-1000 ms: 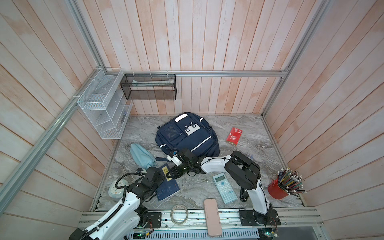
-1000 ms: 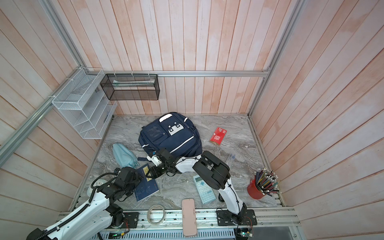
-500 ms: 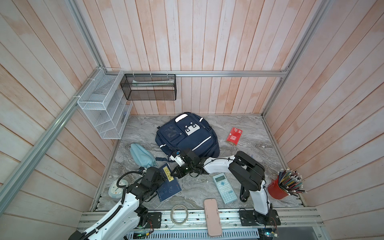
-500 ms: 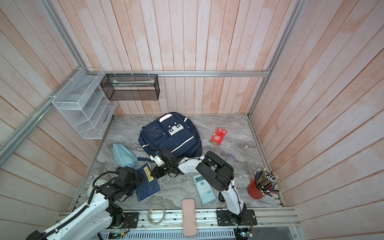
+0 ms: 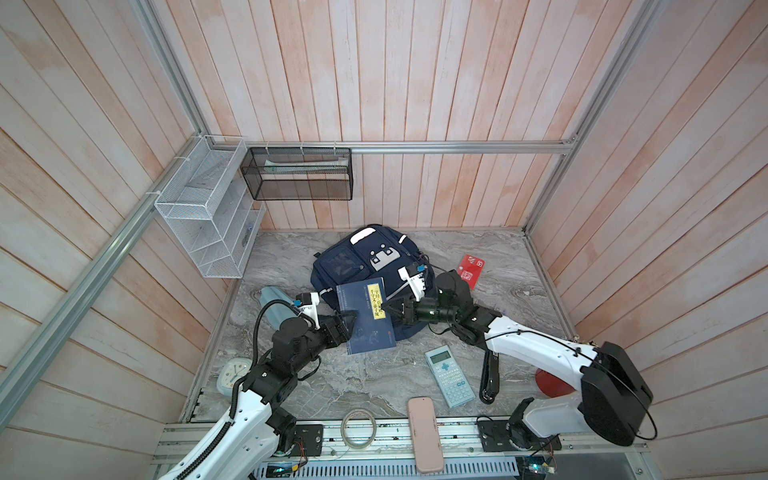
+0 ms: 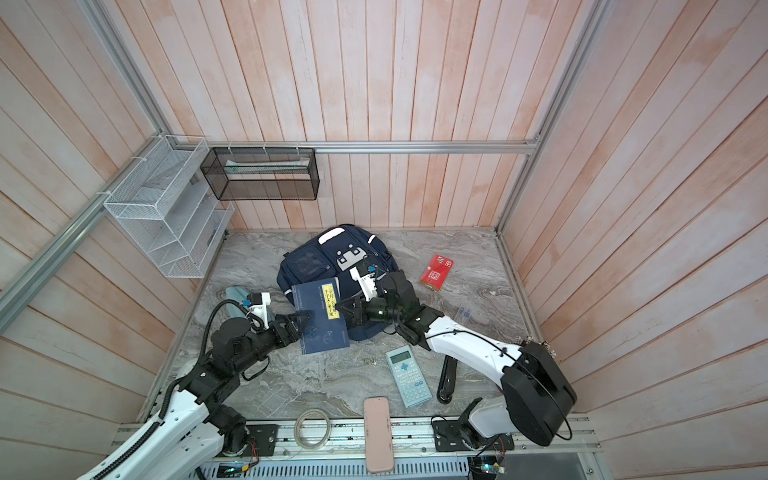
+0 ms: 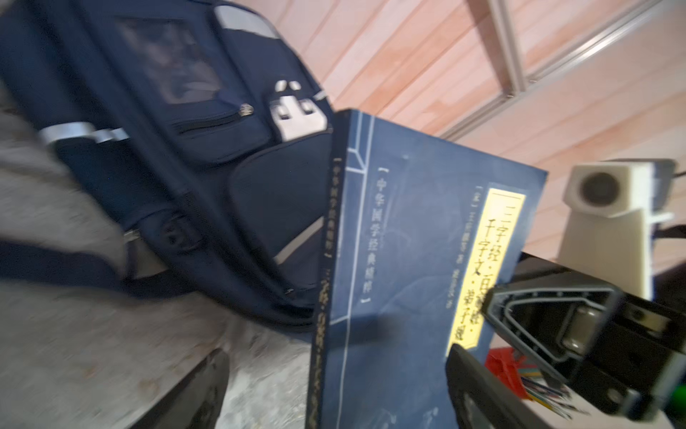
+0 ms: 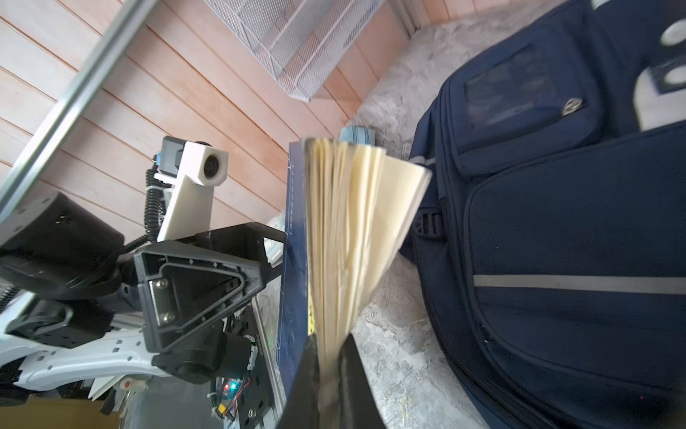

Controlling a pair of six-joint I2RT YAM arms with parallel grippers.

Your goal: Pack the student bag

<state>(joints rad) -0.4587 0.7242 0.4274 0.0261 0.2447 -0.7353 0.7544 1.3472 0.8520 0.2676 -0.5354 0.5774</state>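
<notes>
Student bag (image 5: 357, 262) lies front-up on table (image 5: 374, 382), w/ L gripper (image 5: 348, 322) just in front of it, jaws spread wide astride a blue book's (image 5: 365, 328) spine edge, & R gripper (image 5: 385, 308) pinching book's pages, book tilted up over bag's near edge.

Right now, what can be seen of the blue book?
The blue book looks like a softcover with a dark blue cover, white line borders and a yellow title strip of Chinese characters. Its cream pages fan loosely. It is raised at a tilt before the student bag, the right tool shut on its fore edge, the open left tool straddling its spine side.
</notes>
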